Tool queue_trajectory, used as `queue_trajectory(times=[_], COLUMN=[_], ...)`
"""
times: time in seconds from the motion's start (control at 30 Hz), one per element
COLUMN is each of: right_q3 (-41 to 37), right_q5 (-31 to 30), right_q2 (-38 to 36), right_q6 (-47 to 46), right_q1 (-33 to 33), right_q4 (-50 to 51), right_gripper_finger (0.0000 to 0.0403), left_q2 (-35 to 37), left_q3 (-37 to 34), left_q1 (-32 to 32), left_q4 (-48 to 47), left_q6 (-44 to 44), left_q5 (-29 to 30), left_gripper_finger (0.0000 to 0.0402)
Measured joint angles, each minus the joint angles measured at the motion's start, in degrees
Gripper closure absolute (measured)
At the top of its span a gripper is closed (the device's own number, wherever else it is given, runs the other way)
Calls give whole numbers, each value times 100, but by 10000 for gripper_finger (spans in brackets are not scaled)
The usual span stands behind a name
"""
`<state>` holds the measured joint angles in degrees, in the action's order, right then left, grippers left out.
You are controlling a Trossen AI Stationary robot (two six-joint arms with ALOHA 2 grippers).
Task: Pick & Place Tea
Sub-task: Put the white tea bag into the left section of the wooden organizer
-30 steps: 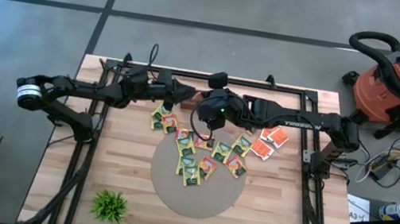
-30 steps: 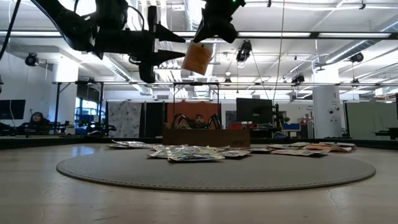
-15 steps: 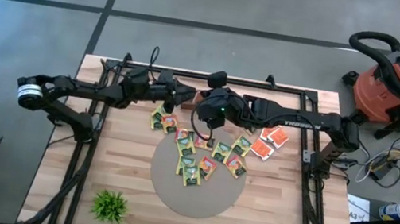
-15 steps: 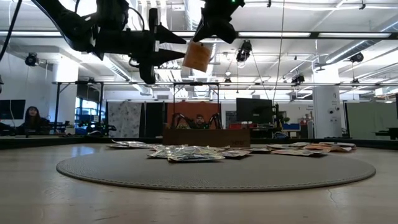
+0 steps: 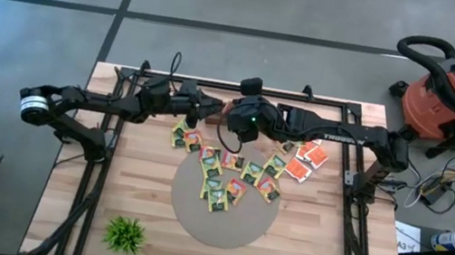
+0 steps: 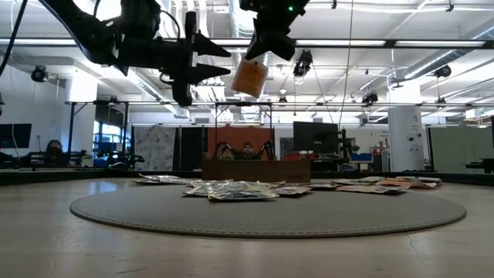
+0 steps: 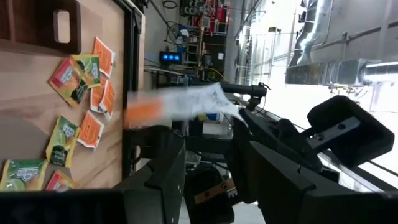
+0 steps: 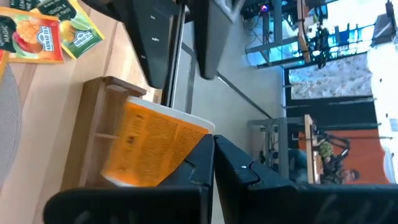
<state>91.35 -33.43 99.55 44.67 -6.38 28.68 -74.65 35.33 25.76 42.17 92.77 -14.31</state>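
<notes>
Right gripper (image 6: 261, 52) pinched tight on an orange tea sachet (image 6: 249, 76), dangling high over the table. Left gripper (image 6: 220, 62) partly open just beside it. Remaining sachets (image 5: 238, 177) scattered below on and around the round mat (image 5: 217, 222).

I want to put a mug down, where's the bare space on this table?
Bare wood lies around the small plant at the near left corner and right of the round mat. The mat's near half is free too. Crowded: the tea sachets on and around its far half, under both arms.
</notes>
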Motion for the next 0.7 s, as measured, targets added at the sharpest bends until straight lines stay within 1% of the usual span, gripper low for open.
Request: queue_trajectory(times=[0.13,0.3,0.7], right_q3=[-42,-122,-339], right_q5=[40,228,260], right_q2=[0,0,0], right_q6=[-18,-20,-76], right_q1=[-56,-95,-183], right_q4=[-14,-27,-49], right_gripper_finger=[394,394,394], left_q2=[0,0,0], left_q3=[0,0,0], left_q1=[0,0,0], left_q4=[-54,-161,-214], left_q6=[-90,-187,-267], left_q5=[2,26,83], left_gripper_finger=[236,236,236])
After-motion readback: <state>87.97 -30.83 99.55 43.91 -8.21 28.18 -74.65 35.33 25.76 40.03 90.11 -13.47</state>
